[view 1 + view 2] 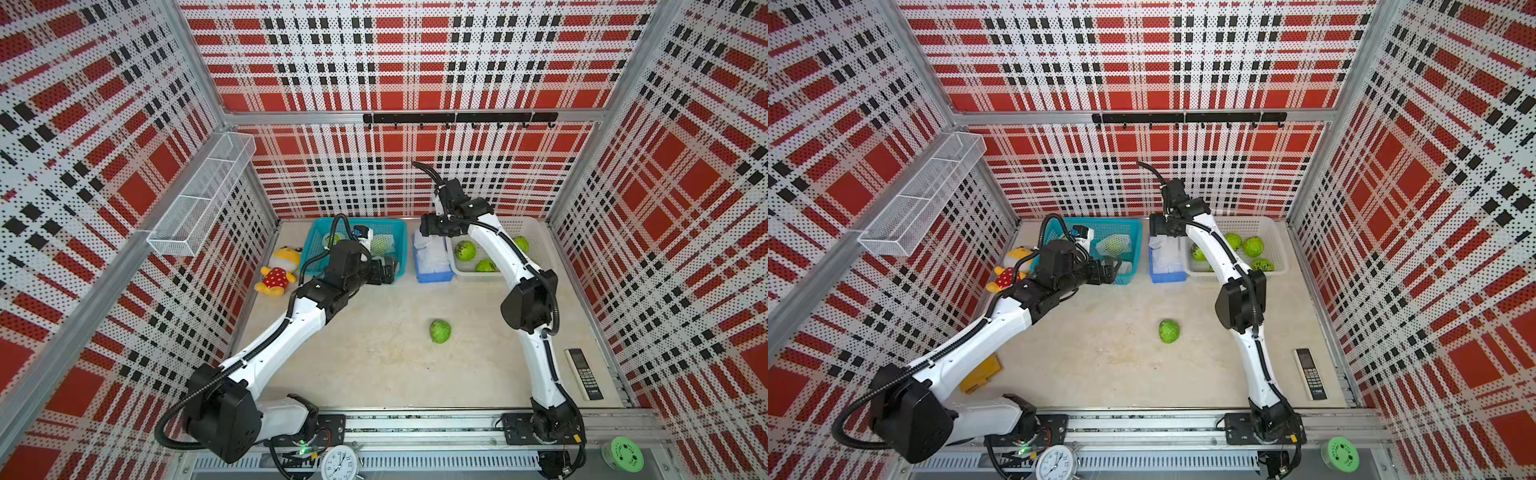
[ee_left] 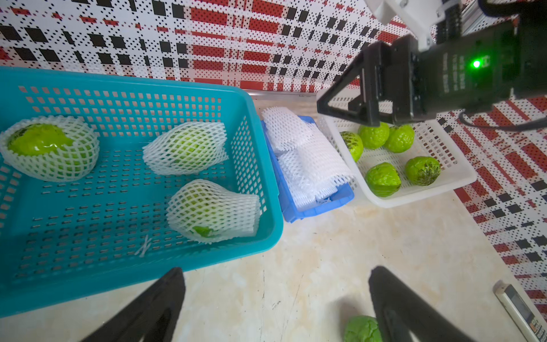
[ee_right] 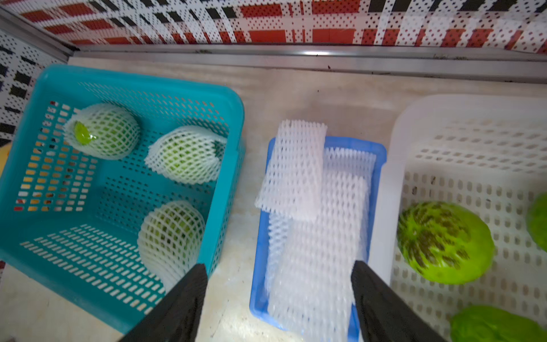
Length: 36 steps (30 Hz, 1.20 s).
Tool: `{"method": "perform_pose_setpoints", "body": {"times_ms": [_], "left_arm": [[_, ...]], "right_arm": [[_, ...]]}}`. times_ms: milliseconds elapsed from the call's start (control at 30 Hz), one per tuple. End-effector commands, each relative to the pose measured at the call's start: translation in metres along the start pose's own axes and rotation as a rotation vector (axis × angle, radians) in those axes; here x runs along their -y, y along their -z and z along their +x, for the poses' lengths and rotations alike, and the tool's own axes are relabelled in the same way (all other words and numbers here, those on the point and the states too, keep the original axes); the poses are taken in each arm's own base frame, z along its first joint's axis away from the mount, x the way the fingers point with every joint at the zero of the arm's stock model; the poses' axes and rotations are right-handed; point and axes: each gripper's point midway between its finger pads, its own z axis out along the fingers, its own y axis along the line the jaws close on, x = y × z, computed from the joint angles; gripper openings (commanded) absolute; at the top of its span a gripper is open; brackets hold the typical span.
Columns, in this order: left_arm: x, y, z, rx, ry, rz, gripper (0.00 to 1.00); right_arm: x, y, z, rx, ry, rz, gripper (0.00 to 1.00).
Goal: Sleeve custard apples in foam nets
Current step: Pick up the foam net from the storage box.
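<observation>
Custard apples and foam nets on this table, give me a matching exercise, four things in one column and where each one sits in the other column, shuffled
Things
1. netted custard apples
2. spare foam nets
3. lone custard apple
4. other bare custard apples

Places
A. in the white basket
B. on the table
C. in the teal basket
D. in the blue tray

Pairs: 1-C, 2-D, 3-B, 4-A
</observation>
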Motion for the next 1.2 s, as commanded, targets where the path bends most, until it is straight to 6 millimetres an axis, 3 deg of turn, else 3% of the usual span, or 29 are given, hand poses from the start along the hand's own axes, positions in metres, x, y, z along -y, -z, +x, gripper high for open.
{"method": "perform_pose_setpoints", "body": {"times_ms": [0,167,367,700,933,1167], "left_arm": [[0.007,0.002,-0.016,0.043,0.011,0.020,1.00],[0.009,-0.001,-0.017,0.035,0.007,0.026,0.99],[0.010,-0.003,-0.016,0.028,0.003,0.028,1.00],[0.007,0.000,-0.013,0.026,-0.005,0.015,1.00],[0.004,0.004,-0.013,0.032,-0.010,0.005,0.99],[0.002,0.009,-0.014,0.039,-0.016,-0.005,1.00]], "right_arm": [[0.005,-0.026,0.001,-0.011,-0.074,-0.023,0.77],[0.011,-0.055,0.012,-0.044,-0.108,-0.029,0.73],[0.006,-0.068,0.008,-0.032,-0.125,-0.066,0.69],[0.008,-0.081,0.013,-0.042,-0.155,-0.069,0.55],[0.011,-0.087,0.017,-0.051,-0.159,-0.059,0.52],[0.013,-0.094,0.020,-0.054,-0.165,-0.049,0.43]]}}
